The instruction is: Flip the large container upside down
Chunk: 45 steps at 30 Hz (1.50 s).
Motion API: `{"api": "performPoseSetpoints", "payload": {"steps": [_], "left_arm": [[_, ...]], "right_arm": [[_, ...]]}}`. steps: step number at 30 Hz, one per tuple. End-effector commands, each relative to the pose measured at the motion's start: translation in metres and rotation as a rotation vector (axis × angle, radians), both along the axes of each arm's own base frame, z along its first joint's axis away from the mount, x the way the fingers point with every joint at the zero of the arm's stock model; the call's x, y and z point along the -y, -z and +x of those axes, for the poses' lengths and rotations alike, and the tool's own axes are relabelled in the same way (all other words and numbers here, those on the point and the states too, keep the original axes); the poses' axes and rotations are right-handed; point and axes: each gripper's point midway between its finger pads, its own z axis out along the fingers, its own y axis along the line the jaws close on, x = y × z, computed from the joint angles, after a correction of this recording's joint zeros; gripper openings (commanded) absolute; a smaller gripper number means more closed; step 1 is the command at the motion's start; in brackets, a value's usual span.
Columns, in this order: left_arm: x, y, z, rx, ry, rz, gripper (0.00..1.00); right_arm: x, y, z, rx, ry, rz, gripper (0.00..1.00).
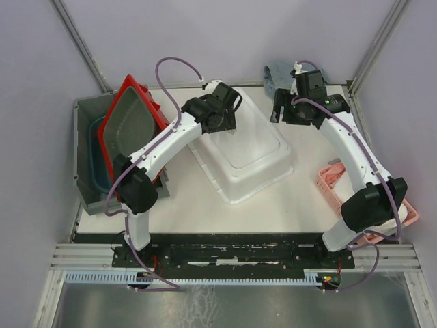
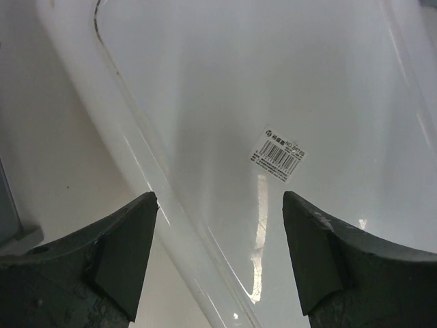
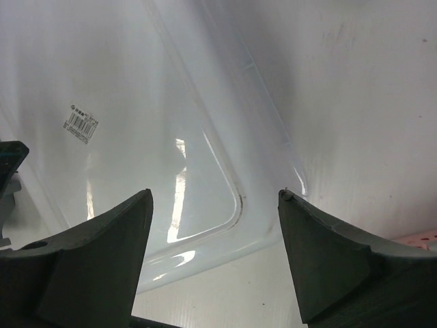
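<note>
The large white plastic container (image 1: 246, 154) lies in the middle of the table, seemingly base up, with a barcode sticker (image 2: 278, 154) on the flat face. My left gripper (image 1: 230, 128) is open and empty, hovering over the container's far-left part; in the left wrist view (image 2: 218, 198) its jaws straddle the container's long edge (image 2: 171, 225) without touching it. My right gripper (image 1: 278, 113) is open and empty beside the container's near-right corner; in the right wrist view (image 3: 214, 195) that corner (image 3: 225, 225) lies below the jaws.
A grey bin (image 1: 83, 147) stands at the left edge with a red tray (image 1: 130, 126) leaning in it. A pink basket (image 1: 338, 179) sits at the right, by the right arm. A blue-grey cloth (image 1: 278, 73) lies at the back.
</note>
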Motion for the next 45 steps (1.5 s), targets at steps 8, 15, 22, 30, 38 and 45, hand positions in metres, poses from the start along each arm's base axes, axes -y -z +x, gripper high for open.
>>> {"api": "performPoseSetpoints", "payload": {"steps": [8, 15, 22, 30, 38, 45], "left_arm": [[-0.025, 0.035, 0.010, 0.017, -0.439, -0.036, 0.87], [-0.019, 0.053, 0.014, -0.033, -0.454, -0.080, 0.93], [0.044, 0.081, 0.015, -0.148, -0.179, -0.248, 0.95], [0.099, 0.044, 0.046, -0.030, 0.045, -0.389, 0.97], [0.162, 0.013, 0.065, 0.025, 0.367, -0.615, 0.98], [0.193, 0.006, 0.047, 0.012, 0.596, -0.707, 0.97]], "right_arm": [[0.044, -0.028, -0.009, 0.068, 0.109, 0.010, 0.85], [0.050, -0.027, -0.016, 0.072, 0.115, -0.006, 0.86], [0.057, -0.029, -0.022, 0.084, 0.133, -0.021, 0.87], [0.057, -0.030, -0.027, 0.084, 0.135, -0.012, 0.88], [0.053, -0.036, -0.027, 0.088, 0.130, 0.019, 0.88], [0.052, -0.040, -0.027, 0.090, 0.138, 0.025, 0.88]]}}
